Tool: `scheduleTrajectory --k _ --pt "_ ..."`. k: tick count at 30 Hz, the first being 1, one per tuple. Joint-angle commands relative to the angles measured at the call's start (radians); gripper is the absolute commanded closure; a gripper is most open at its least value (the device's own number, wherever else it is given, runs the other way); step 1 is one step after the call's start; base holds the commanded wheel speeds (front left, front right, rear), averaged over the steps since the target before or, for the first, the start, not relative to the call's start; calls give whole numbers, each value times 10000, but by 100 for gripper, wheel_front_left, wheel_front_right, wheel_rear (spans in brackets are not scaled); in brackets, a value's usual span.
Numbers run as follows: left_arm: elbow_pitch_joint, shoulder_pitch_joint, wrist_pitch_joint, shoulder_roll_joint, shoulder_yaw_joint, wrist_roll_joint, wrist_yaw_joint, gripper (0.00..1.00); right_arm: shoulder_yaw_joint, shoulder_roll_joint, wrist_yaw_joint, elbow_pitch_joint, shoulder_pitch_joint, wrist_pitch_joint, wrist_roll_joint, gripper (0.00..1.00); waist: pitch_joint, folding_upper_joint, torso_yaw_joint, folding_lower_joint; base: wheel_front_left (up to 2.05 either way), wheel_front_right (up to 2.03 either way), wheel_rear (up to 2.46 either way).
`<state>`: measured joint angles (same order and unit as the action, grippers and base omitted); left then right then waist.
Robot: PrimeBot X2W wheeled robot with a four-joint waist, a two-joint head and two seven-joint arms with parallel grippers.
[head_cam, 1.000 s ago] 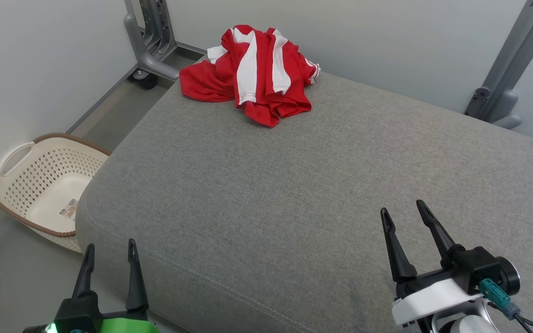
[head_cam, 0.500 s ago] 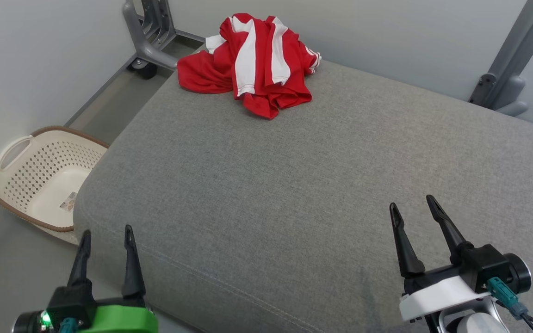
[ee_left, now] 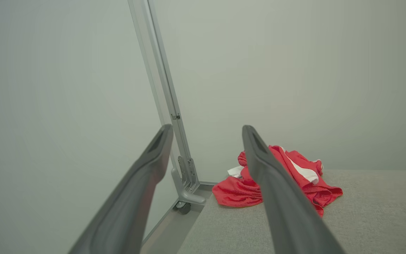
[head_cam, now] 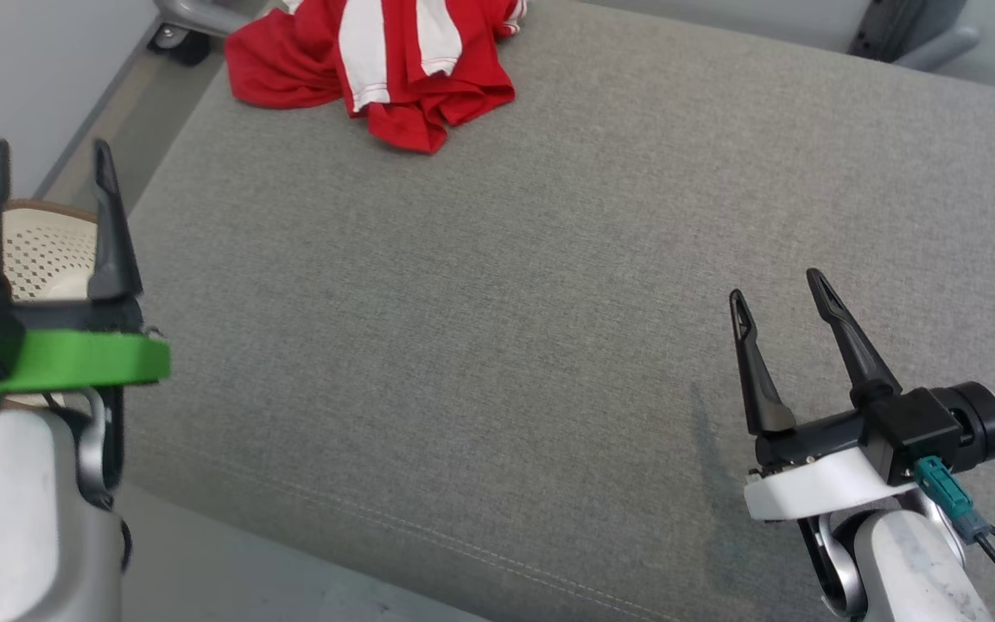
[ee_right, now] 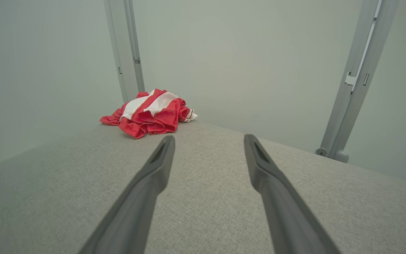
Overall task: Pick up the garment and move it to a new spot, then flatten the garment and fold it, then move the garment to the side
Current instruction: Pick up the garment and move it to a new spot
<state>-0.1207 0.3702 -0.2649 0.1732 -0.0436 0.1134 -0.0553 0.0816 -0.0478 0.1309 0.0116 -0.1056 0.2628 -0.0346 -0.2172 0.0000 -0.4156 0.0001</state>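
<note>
Standing beside garment point(ee_left: 236, 192): wheeled frame leg point(ee_left: 189, 197)

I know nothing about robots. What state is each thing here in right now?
garment: crumpled in a heap at the far left corner of the grey cushion, unfolded, not held.
left end effector: open, empty, well short of the garment.
right end effector: open, empty, over the cushion's near right part.
basket: left of the cushion, partly hidden behind the left end effector.

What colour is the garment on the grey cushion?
Red with white stripes; the garment shows best in the right wrist view.
</note>
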Motion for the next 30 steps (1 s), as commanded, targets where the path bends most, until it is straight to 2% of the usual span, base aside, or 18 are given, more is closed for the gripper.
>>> scheduleTrajectory --k 1,5,7,11,16,21,30 --pt "-263 728 104 241 -53 93 -161 0 22 -45 -3 104 -241 32 -149 0 -1166 0 1039 -1 0 0 0" --pt "-1284 2520 825 990 294 301 -539 0 82 -45 -3 245 -562 32 -356 0 -1814 0 1582 -1 0 0 0" --pt "-1929 3405 1314 1193 415 749 -660 0 102 -44 -3 304 -694 32 -484 0 -2077 0 1847 -1 0 0 0" --pt "-3158 4811 2264 1714 748 1438 -727 0 -7 -42 -3 523 -828 31 -587 0 -2519 0 2339 -1 0 0 0" --pt "-4444 5868 2799 2264 1316 1902 -745 0 -54 -38 -3 881 -866 31 -593 0 -3025 0 2851 -1 0 0 0" --pt "-5426 6570 2910 2518 1700 2314 -743 0 -235 -38 -3 1332 -869 30 -687 0 -3473 0 3121 -1 0 0 0" --pt "-6706 7392 2669 2352 1883 2930 -745 0 -375 -36 -3 1825 -935 31 -778 0 -4143 0 3193 -1 0 0 0"
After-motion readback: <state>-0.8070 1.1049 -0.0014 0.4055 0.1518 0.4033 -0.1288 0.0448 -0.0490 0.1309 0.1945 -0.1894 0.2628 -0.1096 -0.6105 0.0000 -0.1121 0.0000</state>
